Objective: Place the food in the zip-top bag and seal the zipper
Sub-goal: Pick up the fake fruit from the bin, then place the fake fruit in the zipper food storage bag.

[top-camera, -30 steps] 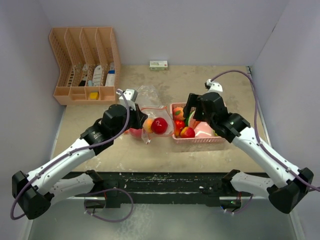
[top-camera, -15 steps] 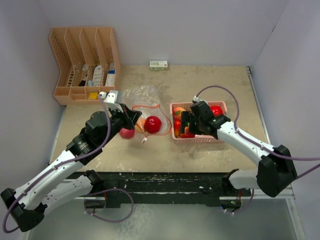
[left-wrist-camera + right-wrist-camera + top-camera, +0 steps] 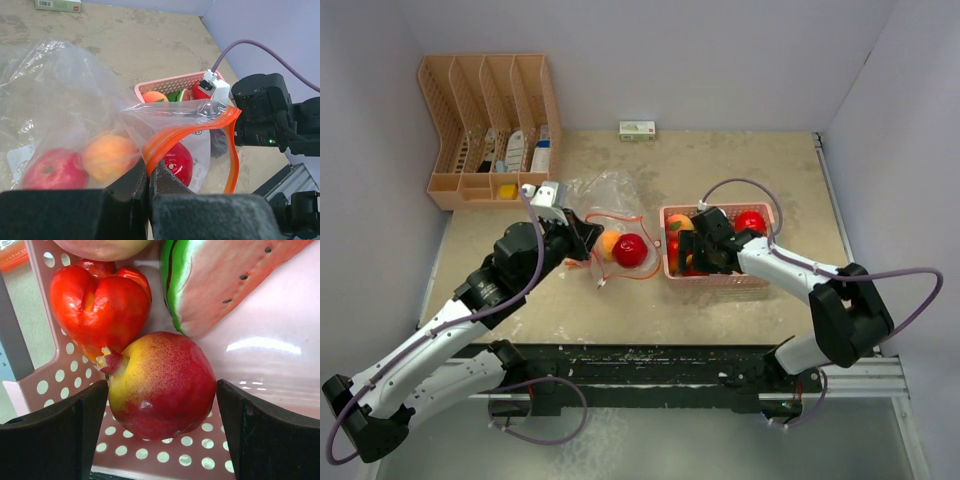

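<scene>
From above, my left pincer is at the mouth of the zip-top bag. The bag lies on the worktop, just left of the pink basket. In this view I cannot tell how its fingers stand. The left wrist camera shows it clearly: the left pincer is pressed together on the orange zipper strip and holds the mouth open and lifted.

The top view shows two pieces of food at the bag: a red apple, ringed by the zipper, and a peach-orange piece. The left wrist camera adds a third, a dark red fruit deeper behind the clear film, which the arm hides from above.

My right pincer is down in the basket, and from above its own body covers the fingers. The right wrist camera shows them spread wide, with a yellow-red apple between them on the basket floor. I cannot tell if the pads touch it. A red pepper lies against this apple, and a watermelon slice is just beyond it. The top view and the left wrist camera show another apple in the far right corner of the basket.
</scene>
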{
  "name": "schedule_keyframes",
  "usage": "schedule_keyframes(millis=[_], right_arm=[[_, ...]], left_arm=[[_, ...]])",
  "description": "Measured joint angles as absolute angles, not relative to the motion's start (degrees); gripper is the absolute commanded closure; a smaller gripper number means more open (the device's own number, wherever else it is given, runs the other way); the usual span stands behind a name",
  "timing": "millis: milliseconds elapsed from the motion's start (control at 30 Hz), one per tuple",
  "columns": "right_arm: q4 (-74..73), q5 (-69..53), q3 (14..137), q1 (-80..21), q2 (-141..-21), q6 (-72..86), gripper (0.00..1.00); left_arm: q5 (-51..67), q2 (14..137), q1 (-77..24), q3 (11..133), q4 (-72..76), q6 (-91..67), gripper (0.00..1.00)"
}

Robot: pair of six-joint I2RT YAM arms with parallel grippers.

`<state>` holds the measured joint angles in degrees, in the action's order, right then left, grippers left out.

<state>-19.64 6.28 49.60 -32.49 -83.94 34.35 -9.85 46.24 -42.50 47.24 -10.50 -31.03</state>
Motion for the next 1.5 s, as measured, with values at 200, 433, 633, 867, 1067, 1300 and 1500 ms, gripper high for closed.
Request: schedule_keyframes(millis=[200, 433, 633, 867, 1067, 1300, 1500], right_arm=[[-19.2, 7.1, 49.2, -32.5, -83.9, 34.0, 0.50], [-21.6, 9.7, 49.3, -32.5, -79.4, 33.5, 0.67], [-24.5, 10.9, 53.5, -32.5, -67.2, 29.3, 0.70], [-22.9, 4.6, 59.9, -32.5, -57.3, 23.4, 0.71], [-19.2, -2.5, 60.8, -34.9, -54.3, 21.1, 0.72], [-14.1, -8.0, 59.8, -42.2, -55.7, 20.5, 0.71], [-10.3, -11.8, 59.5, -43.7, -59.5, 20.3, 0.71]], left_arm=[[-10.0, 45.8, -42.5, 47.2, -11.4, -31.0, 1.00], [-10.5, 45.6, -42.5, 47.2, -11.7, -31.1, 1.00], [-10.9, 47.2, -42.5, 46.6, -10.6, -31.1, 1.00], [-10.8, 52.8, -42.5, 45.7, -9.2, -32.1, 1.00], [-10.5, 56.4, -42.5, 45.7, -6.6, -32.4, 1.00], [-9.5, 59.5, -42.5, 45.7, -4.8, -32.4, 1.00], [-9.2, 59.9, -42.5, 45.8, -4.3, -32.4, 1.00]])
